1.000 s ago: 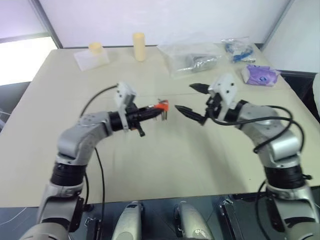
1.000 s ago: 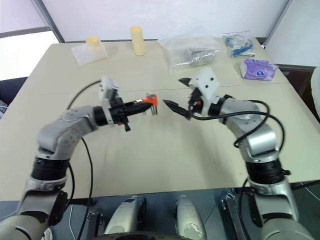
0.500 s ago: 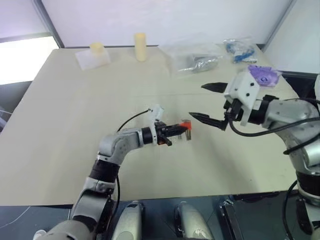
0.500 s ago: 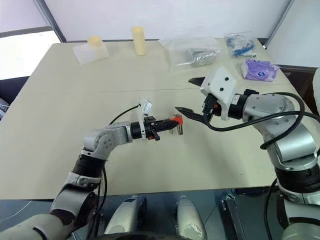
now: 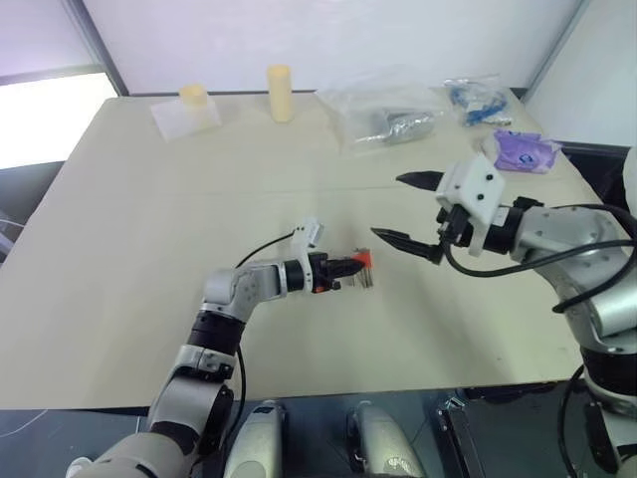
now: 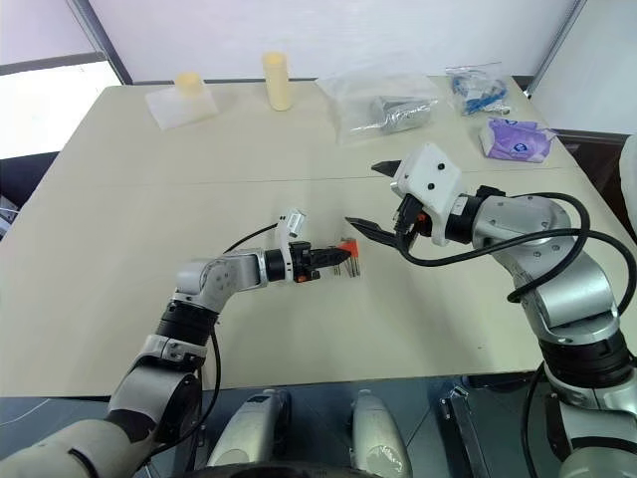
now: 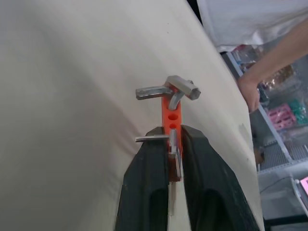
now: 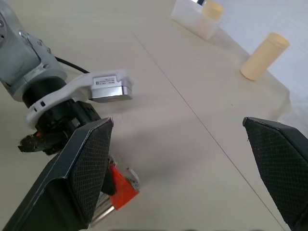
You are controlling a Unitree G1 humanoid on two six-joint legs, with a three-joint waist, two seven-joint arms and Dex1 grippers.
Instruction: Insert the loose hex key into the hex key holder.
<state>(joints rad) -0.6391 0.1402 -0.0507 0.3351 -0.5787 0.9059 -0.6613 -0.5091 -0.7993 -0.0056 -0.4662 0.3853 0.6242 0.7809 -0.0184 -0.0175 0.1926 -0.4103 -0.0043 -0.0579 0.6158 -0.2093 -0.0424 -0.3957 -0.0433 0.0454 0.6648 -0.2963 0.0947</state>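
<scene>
The left gripper (image 7: 175, 139) pinches the hex key holder (image 7: 172, 118) low over the bench (image 5: 149, 249) near its middle. The right gripper (image 5: 403, 209) hangs spread wide just beside it, holding nothing.

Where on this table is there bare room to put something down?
The near-left half of the table is bare, as is the strip before the red block. The far edge is crowded: two yellow cylinders, plastic bags, a purple packet.
</scene>
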